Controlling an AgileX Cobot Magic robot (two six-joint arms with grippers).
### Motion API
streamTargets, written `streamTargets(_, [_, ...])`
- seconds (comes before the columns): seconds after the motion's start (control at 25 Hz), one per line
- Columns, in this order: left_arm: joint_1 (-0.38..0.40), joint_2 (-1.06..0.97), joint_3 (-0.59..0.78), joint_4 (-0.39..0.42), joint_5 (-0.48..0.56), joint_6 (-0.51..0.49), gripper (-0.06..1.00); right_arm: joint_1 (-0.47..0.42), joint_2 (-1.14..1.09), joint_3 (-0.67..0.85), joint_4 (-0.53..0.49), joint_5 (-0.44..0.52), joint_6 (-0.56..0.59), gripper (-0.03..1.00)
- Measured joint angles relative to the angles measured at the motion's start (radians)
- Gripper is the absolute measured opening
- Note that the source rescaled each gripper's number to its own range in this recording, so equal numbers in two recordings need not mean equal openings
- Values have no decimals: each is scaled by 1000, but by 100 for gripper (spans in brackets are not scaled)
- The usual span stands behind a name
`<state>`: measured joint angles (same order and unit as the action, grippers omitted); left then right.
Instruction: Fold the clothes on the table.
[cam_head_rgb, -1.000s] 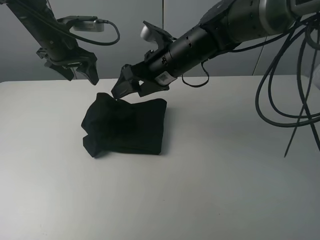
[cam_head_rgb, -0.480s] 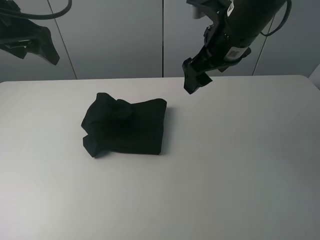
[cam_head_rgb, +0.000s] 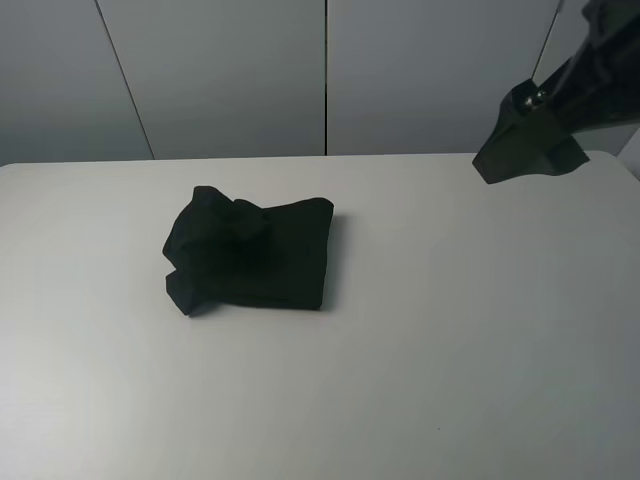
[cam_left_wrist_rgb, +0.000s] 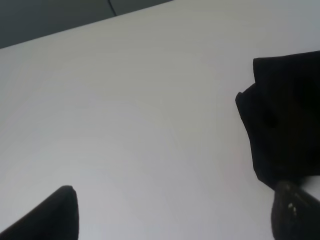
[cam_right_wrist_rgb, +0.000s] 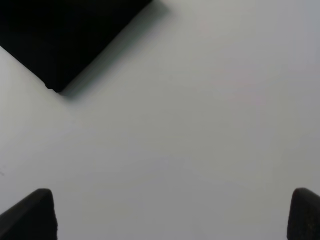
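1. Shirt (cam_head_rgb: 248, 255): lies left of centre on the table (cam_head_rgb: 450, 330) as a compact dark bundle, one lump on top; folding looks largely done, tidying possibly left.
2. Left gripper (cam_left_wrist_rgb: 172, 212): empty, tips wide apart, raised well away from the shirt.
3. Right gripper (cam_right_wrist_rgb: 172, 212): likewise spread, empty, above bare table.
4. Print hidden; the overhead view shows no left arm.

high view fronts table (cam_head_rgb: 450, 330); wrist views look down, share shirt (cam_head_rgb: 250, 255).

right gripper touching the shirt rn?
Apart. Exterior high view shows the right gripper raised at the table's far right edge, bare tabletop between it and the shirt.
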<state>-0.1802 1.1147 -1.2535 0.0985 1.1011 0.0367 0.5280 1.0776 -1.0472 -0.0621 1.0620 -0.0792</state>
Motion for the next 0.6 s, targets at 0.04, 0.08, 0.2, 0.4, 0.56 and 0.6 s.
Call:
streamTargets(0.04, [0,-30,22,0,8,0,100,0,-44,17,-2,10,5,100])
streamTargets(0.08, [0,-60,48,0,17,0,100,0,-96,30,-4,22,7,100])
streamTargets(0.2, [0,-182,159,0,41,-5,100,0,-237,87,-6,58,22,100])
streamTargets(0.4, [0,-419,299,-24,50,-13,100,0,-454,147,-6,110,33,100])
streamTargets(0.56, [0,-601,353,-41,57,-26,100,0,-588,201,-6,119,53,100])
streamTargets(0.6, [0,-644,364,-41,60,-28,100,0,-615,216,-6,122,65,100])
